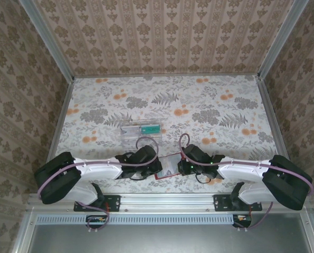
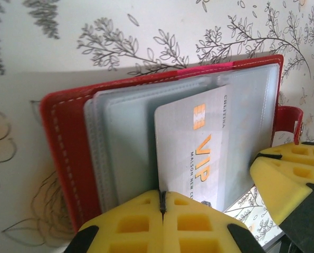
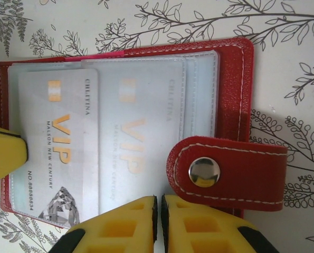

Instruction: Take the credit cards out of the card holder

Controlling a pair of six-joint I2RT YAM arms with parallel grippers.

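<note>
Left gripper (image 2: 162, 195), closed, and right gripper (image 3: 158, 200), part open, cover part of the card holder (image 3: 235, 79).

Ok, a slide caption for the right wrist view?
Open red card holder on floral table: one VIP card bare, second card behind plastic.

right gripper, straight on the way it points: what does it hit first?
The card holder itself: the part-open right gripper points at the edge nearest it, by the clear pocket left of the snap strap. Depth is unclear; the tips may already touch it.
</note>
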